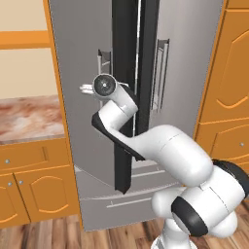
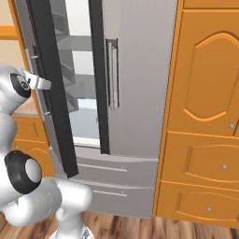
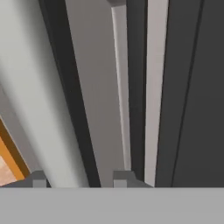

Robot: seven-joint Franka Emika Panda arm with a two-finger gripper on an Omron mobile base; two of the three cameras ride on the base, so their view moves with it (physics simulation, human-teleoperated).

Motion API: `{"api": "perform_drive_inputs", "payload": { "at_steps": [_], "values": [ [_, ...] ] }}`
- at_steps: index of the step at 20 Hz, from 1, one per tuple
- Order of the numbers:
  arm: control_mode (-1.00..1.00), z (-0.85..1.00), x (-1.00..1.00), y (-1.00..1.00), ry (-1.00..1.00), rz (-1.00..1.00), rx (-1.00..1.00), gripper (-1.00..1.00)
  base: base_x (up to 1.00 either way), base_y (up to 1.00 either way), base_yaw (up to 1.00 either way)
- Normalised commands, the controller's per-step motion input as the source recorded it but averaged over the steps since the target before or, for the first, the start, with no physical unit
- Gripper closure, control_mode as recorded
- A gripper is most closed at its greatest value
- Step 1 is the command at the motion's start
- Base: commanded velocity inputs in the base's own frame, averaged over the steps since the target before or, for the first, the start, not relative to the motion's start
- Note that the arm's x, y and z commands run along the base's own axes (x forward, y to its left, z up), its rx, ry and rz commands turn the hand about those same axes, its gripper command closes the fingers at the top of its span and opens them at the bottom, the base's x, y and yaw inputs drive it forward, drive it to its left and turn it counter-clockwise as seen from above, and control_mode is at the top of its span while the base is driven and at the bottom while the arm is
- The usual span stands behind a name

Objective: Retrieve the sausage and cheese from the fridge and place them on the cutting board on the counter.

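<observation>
The tall grey steel French-door fridge (image 2: 135, 93) with black door edges is standing between orange wooden cabinets (image 2: 205, 116). Its left door (image 1: 80, 126) is swinging partly open, and the right door is sitting shut with its vertical bar handle (image 2: 112, 74) facing out. Through the gap, in the right base view, grey shelves (image 2: 77, 44) and door bins are showing; nothing resting on them can be made out from here, and neither the sausage nor the cheese is visible.

The white arm's gripper (image 1: 87, 89) is reaching at the left door's vertical bar handle (image 1: 103, 61), by the door's outer face. In the hand view the 2 small dark fingers (image 3: 124, 177) are standing apart, with the door's black edge (image 3: 72, 100) running between them and a pale grey bar (image 3: 121, 87) rising just above the right finger. Whether the fingers are pressing on anything cannot be told; they are parted a modest way.

The pinkish-red and white marbled stone tabletop (image 1: 26, 119) is lying to the left of the fridge, over orange cabinet drawers and doors. The floor (image 1: 58, 233) is brown wood planking.
</observation>
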Motion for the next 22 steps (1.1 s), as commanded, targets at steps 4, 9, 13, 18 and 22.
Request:
{"api": "perform_drive_inputs", "payload": {
  "at_steps": [4, 9, 13, 18, 22],
  "values": [
    [-1.00, 0.40, -0.08, 0.11, 0.05, 0.00, 0.00, -1.00, 0.00, 0.00, 0.00],
    [-1.00, 0.30, -0.51, -0.01, 0.02, 0.00, 0.00, -1.00, 0.00, 0.00, 0.00],
    [-1.00, 0.35, -0.52, 0.00, 0.00, 0.13, 0.03, -1.00, 0.00, 0.00, 0.00],
    [-1.00, 0.26, -0.04, 0.04, 0.00, 0.21, 0.07, -1.00, 0.00, 0.00, 0.00],
    [-1.00, 0.03, 0.03, 0.07, 0.00, 0.33, 0.05, -1.00, 0.00, 0.00, 0.00]
  ]
}}
